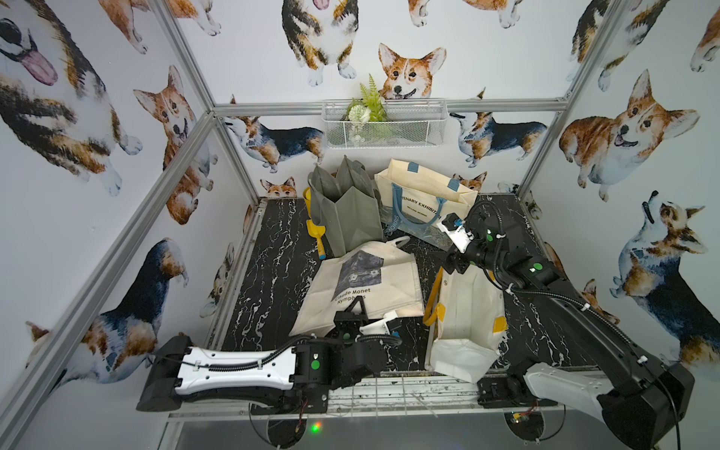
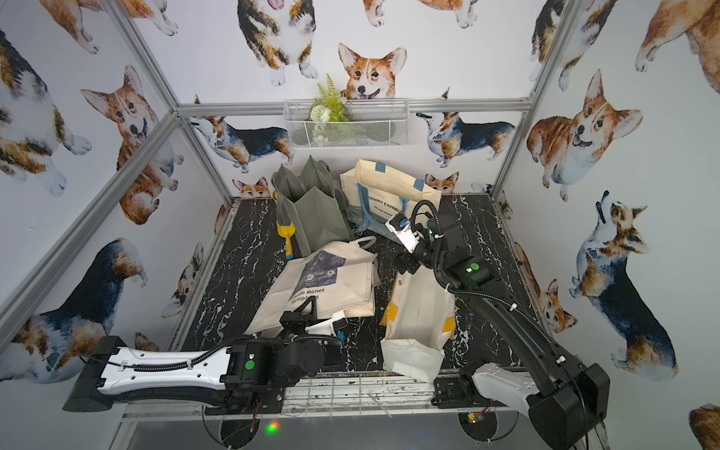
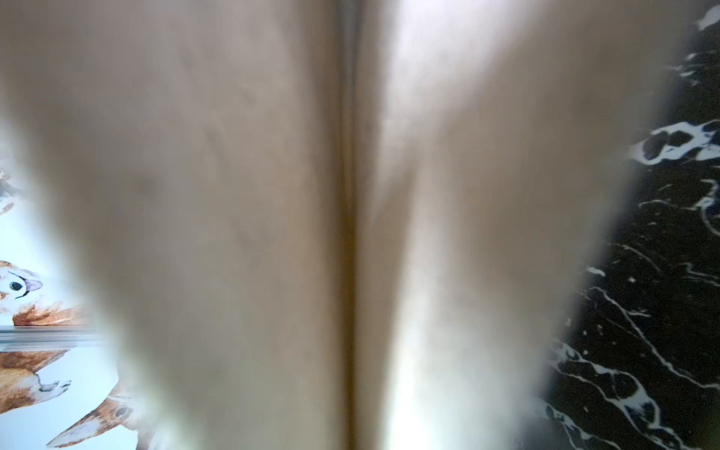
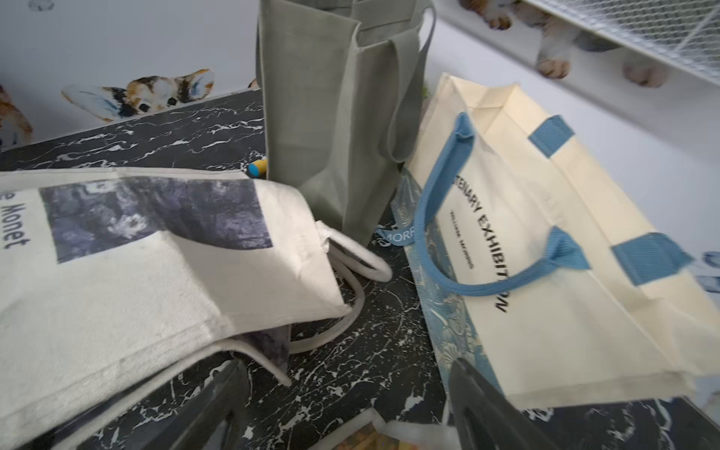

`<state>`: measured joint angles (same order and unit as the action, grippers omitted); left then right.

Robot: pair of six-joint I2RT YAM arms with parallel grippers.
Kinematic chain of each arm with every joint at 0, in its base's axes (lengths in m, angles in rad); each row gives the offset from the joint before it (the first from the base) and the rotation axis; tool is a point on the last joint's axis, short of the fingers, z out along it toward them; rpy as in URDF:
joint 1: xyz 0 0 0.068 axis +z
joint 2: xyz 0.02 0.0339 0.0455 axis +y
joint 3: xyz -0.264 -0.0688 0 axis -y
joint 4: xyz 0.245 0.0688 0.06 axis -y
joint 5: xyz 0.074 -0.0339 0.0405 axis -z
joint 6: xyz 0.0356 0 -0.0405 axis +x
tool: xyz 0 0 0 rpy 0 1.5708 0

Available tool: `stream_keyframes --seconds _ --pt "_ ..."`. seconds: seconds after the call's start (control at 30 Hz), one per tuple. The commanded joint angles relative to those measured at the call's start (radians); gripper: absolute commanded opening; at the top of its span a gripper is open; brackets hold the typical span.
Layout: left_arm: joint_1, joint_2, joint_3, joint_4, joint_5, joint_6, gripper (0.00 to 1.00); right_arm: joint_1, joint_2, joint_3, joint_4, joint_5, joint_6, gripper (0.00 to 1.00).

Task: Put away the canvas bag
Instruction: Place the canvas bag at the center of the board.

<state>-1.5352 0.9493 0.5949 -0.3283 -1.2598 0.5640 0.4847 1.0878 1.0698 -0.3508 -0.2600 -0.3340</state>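
A cream canvas bag printed "Claude Monet" [image 1: 374, 280] [image 2: 327, 284] [image 4: 136, 272] is held up by its near edge over the middle of the black marble table. My left gripper [image 1: 356, 309] [image 2: 306, 307] is at its near edge, shut on the fabric. Blurred cream cloth [image 3: 233, 195] fills the left wrist view and hides the jaws. My right gripper [image 1: 454, 267] [image 2: 405, 265] [image 4: 350, 405] is open with nothing between its fingers. It hovers just above the far rim of a white bag with yellow handles [image 1: 467, 311] [image 2: 420, 315] that lies to the right.
A grey tote [image 1: 350, 210] [image 4: 331, 117] stands upright at the back. A cream tote with blue handles [image 1: 424, 195] [image 4: 545, 253] leans beside it. A yellow scoop [image 1: 317, 237] lies left of the grey tote. A white wire basket [image 1: 383, 124] with a plant hangs on the back wall.
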Motion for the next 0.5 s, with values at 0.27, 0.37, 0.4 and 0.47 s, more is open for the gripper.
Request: stream_keyframes --seconds 0.27,0.37,0.4,0.47 --pt "-0.14 0.265 0.161 -0.438 0.046 -0.559 0.0 -0.052 -0.064 0.031 -0.083 0.008 0.038 0.84" --pt "-0.142 0.281 0.171 -0.434 0.151 -0.527 0.03 -0.052 -0.071 0.031 -0.095 -0.003 0.039 0.84" --pt "-0.14 0.279 0.168 -0.434 0.183 -0.518 0.11 -0.051 -0.073 0.037 -0.103 -0.01 0.038 0.84" --pt "-0.136 0.266 0.158 -0.434 0.212 -0.509 0.19 -0.051 -0.077 0.043 -0.114 -0.024 0.04 0.84"
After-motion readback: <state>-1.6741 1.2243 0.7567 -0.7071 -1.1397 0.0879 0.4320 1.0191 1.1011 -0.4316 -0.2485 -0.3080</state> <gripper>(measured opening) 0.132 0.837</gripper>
